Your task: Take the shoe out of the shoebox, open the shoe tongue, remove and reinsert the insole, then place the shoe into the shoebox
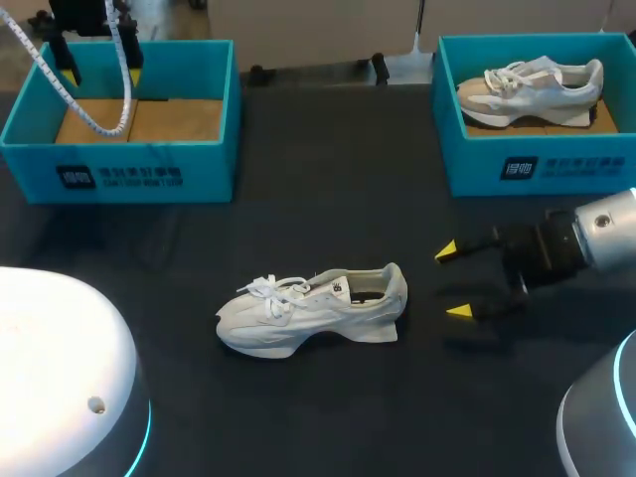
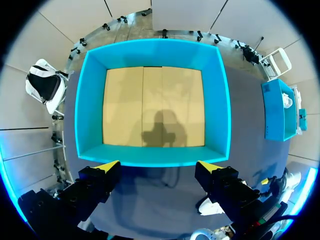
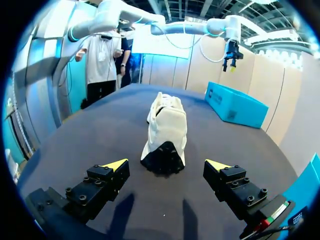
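A white shoe (image 1: 313, 308) lies on its sole in the middle of the dark table, toe to the left, heel to the right. My right gripper (image 1: 452, 281) is open just right of the heel, a small gap away. In the right wrist view the shoe (image 3: 165, 130) lies ahead of the open gripper (image 3: 167, 164), heel towards it, with nothing between the fingers. My left gripper (image 1: 99, 65) hangs open over the empty blue shoebox (image 1: 119, 149) at the back left. The left wrist view looks down from the left gripper (image 2: 157, 165) onto the box's cardboard floor (image 2: 152, 105).
A second blue shoebox (image 1: 537, 159) at the back right holds another white shoe (image 1: 532, 84). The same box (image 2: 277, 110) shows off to the side in the left wrist view. Round white robot bases stand at both front corners.
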{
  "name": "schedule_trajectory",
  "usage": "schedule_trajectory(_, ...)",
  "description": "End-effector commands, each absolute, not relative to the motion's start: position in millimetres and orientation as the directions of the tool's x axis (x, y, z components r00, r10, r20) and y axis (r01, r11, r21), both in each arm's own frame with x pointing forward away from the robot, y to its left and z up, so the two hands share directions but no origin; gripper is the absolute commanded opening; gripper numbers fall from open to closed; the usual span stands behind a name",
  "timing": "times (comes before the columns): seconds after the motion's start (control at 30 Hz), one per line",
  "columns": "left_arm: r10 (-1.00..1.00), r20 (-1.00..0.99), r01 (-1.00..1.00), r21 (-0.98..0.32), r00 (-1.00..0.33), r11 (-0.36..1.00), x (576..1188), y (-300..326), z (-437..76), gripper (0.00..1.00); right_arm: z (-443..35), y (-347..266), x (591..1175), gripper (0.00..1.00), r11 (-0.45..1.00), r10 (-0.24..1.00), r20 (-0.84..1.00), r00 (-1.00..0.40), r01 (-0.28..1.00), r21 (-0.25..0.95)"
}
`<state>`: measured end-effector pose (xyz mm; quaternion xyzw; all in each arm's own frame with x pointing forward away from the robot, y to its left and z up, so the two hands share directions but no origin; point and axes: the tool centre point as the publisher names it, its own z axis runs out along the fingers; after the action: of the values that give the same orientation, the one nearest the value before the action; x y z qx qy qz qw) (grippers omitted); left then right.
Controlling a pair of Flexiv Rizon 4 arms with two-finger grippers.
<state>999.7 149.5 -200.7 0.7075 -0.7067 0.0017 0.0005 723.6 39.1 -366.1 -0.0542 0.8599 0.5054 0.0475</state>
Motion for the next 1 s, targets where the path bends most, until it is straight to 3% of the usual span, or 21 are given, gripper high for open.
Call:
schedule_trajectory(0.03,-1.0,0.003,-1.0,-0.001,0.001,-0.001,1000.0,149.7,-200.7,1.0,-366.4,40.3,723.5,1.0,0.485,-0.045,-0.138,-0.989,-0.143,0.863)
schedule_trajectory(1.0,-1.0,0.003,-1.0,-0.001,0.001,-0.001,1000.0,149.7,-200.7,1.0,-400.7,106.5,731.6,1.0,0.468,-0.01,-0.034,-0.999,-0.034,0.883)
